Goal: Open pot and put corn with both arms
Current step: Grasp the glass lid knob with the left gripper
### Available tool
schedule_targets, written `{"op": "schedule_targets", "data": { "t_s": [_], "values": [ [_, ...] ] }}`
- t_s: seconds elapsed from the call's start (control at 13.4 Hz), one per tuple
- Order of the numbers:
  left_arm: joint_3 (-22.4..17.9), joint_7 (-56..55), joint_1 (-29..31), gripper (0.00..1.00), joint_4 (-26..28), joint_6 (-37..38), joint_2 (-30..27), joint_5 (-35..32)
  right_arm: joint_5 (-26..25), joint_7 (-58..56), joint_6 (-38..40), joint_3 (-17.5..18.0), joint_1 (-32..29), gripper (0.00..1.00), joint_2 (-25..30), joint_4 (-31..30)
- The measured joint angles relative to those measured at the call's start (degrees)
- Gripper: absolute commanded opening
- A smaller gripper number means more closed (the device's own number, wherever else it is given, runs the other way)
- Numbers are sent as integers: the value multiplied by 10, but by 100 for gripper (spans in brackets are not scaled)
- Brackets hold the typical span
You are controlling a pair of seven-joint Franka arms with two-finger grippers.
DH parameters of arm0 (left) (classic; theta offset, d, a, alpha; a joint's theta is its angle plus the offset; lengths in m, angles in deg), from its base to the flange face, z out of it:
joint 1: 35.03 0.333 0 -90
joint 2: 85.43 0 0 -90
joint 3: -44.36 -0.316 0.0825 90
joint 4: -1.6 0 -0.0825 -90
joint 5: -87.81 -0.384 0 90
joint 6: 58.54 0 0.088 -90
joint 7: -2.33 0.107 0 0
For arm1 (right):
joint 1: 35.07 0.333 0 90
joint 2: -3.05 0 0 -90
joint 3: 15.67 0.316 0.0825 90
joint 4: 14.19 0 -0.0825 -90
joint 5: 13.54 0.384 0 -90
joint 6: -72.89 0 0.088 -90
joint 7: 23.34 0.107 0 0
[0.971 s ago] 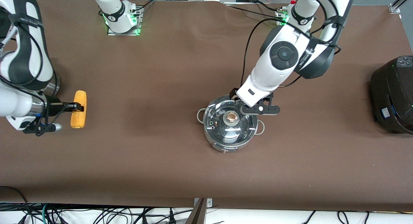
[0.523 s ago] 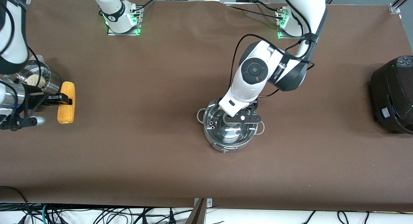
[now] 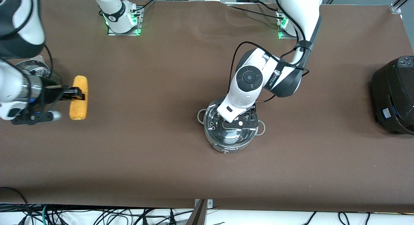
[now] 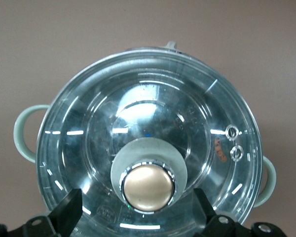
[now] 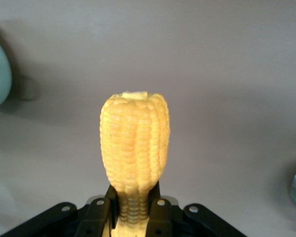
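Observation:
The steel pot (image 3: 226,141) stands mid-table with its glass lid (image 3: 216,118) on. My left gripper (image 3: 241,123) is over the lid, open. In the left wrist view its fingers (image 4: 69,210) stand on either side of the round knob (image 4: 148,187), apart from it, with the lid (image 4: 153,113) closed and the gripper (image 4: 136,207) low over it. My right gripper (image 3: 77,93) is shut on the yellow corn (image 3: 79,103) and holds it over the table at the right arm's end. In the right wrist view the gripper (image 5: 134,210) pinches the cob (image 5: 135,140) near its middle.
A perforated steel steamer (image 3: 36,71) stands at the right arm's end, partly hidden by the right arm. A large black cooker (image 3: 393,95) stands at the left arm's end of the table. Brown table (image 3: 155,153) lies between the corn and the pot.
My left gripper has come down lower over the lid and now hides the knob in the front view. My right gripper has shifted the corn about at the right arm's end.

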Motion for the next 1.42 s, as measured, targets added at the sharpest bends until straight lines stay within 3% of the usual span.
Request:
{"op": "schedule_targets", "data": {
  "t_s": [0.3, 0.97, 1.12, 1.2, 1.34, 1.42],
  "values": [
    [-14, -2, -7, 96, -12, 0, 14, 0, -5, 104, -21, 0, 78, 0, 0, 0],
    [-14, -5, -9, 60, -18, -8, 23, 0, -5, 105, -21, -4, 69, 0, 0, 1],
    [-13, -5, -10, 47, -19, -9, 23, 0, -5, 105, -21, -4, 69, 0, 0, 1],
    [-13, -6, -11, 36, -21, -11, 23, 0, -5, 105, -21, -4, 69, 0, 0, 1],
    [-14, -6, -13, 2, -21, -11, 24, 0, -5, 105, -21, -4, 69, 0, 0, 1],
    [-15, -6, -13, 0, -21, -10, 24, 0, -5, 105, -21, -4, 69, 0, 0, 1]
  ]
}}
